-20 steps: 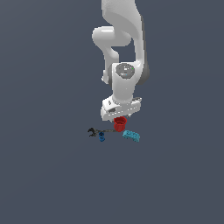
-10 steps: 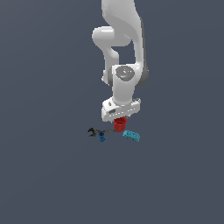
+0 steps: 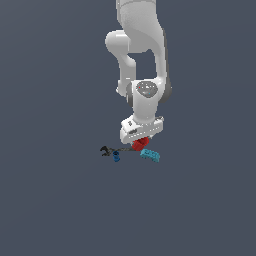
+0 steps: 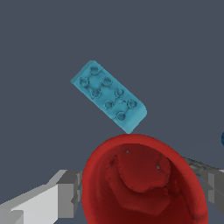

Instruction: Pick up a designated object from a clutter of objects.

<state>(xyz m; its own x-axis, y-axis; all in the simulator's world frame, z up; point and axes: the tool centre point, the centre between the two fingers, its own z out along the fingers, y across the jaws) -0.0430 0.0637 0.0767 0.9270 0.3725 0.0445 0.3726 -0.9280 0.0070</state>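
The red cup (image 4: 144,183) is tilted to one side and fills the lower part of the wrist view, its open mouth facing the camera. My gripper (image 4: 144,192) is open and straddles it, one grey finger (image 4: 65,197) on each side, close to the cup's walls. In the exterior view the gripper (image 3: 140,142) is low over the red cup (image 3: 138,145), whose upper part is hidden by the hand. The rest of the clutter lies around it: the teal studded brick (image 3: 150,155), the small blue cup (image 3: 116,158) and the dark wrench-like tool (image 3: 107,150).
The teal brick (image 4: 109,96) lies flat just beyond the red cup, apart from it. A sliver of blue (image 4: 222,139) shows at the wrist picture's edge. The white arm (image 3: 142,60) rises straight above the clutter over a plain grey floor.
The hand has come down a little onto the red cup. The cup has tilted and shifted a little to the right; the other items have not moved.
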